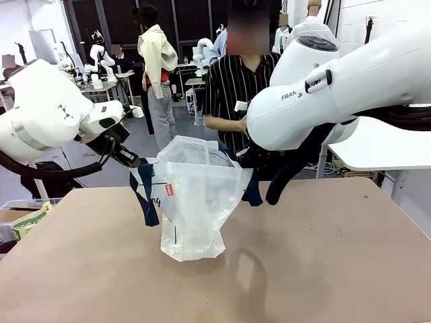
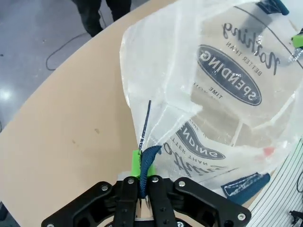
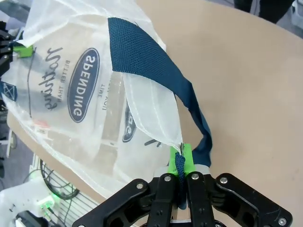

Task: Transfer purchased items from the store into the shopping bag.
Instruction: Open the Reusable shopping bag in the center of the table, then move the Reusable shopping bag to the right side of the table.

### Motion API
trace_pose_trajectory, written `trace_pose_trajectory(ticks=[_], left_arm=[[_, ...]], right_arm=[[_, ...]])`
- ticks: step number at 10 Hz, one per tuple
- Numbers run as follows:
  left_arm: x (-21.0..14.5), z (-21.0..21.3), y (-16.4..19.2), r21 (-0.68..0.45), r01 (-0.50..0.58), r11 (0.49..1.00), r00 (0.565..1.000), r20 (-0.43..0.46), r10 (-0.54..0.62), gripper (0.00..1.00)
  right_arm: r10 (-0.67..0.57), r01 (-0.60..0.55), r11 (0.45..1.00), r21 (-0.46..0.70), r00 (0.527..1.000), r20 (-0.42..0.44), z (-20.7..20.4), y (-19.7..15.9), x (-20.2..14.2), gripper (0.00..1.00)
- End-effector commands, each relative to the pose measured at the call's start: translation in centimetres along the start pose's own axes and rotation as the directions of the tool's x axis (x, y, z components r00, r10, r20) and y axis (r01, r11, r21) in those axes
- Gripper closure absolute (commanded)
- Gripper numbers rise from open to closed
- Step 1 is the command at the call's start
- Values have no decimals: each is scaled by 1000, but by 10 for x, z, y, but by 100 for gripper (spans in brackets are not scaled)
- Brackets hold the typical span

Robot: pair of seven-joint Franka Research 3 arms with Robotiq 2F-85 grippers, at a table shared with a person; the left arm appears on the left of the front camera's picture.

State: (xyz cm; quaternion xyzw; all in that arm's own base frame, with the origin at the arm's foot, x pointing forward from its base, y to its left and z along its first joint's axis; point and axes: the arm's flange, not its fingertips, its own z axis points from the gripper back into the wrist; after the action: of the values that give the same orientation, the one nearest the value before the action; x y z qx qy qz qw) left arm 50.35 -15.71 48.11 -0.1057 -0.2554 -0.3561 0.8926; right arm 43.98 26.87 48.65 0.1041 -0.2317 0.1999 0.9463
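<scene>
Tan bench [image 1: 337, 269] fills the lower half of the front view. Two white arms come in above it, the left arm [image 1: 47, 114] from the upper left of the frame and the right arm [image 1: 350, 87] from the upper right, and they meet at mid-frame on either side of the shopping bag [image 1: 195, 208].

The bag is translucent plastic and hangs in the centre of the front view. Its mouth is held up between the arms and its lower end is down at the bench top. A person [image 1: 236, 87] in a striped shirt stands just behind it at top centre, hands near the bag's far rim.

In the left wrist view the bag spreads over the right half of the frame, with a blue oval print [image 2: 229, 80] reading SPENDING. At bottom centre the left fingers [image 2: 136, 164] are closed on the bag's rim, with a navy strap [image 2: 145, 165] pinched between the green pads.

In the right wrist view the right fingers [image 3: 187, 157] at bottom centre are likewise clamped shut on the bag's edge, and the other strap [image 3: 142, 52] loops up toward the upper left.

A small red tag [image 1: 169, 190] sits on the bag's near side — left of centre in the front view.
</scene>
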Motion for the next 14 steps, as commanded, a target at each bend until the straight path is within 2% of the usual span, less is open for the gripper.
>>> trace_pose_trajectory(ticks=[1, 5, 6, 14], left_arm=[[10, -11, 3, -31, 45, 999, 999, -19, -46, 100], [14, -23, 0, -64, 27, 998, 999, 24, -25, 100], [14, -22, -8, -37, 23, 999, 1000, -15, -24, 100], [14, -22, -8, -37, 23, 999, 1000, -15, -24, 100]], right_arm=[[20, -20, 1000, -7, 999, -33, -8, 6, 11, 100], [37, -38, 999, -17, 997, -64, -33, 10, 25, 100], [34, -33, 999, 13, 999, -39, -21, 13, 12, 100], [34, -33, 999, 13, 999, -39, -21, 13, 12, 100]])
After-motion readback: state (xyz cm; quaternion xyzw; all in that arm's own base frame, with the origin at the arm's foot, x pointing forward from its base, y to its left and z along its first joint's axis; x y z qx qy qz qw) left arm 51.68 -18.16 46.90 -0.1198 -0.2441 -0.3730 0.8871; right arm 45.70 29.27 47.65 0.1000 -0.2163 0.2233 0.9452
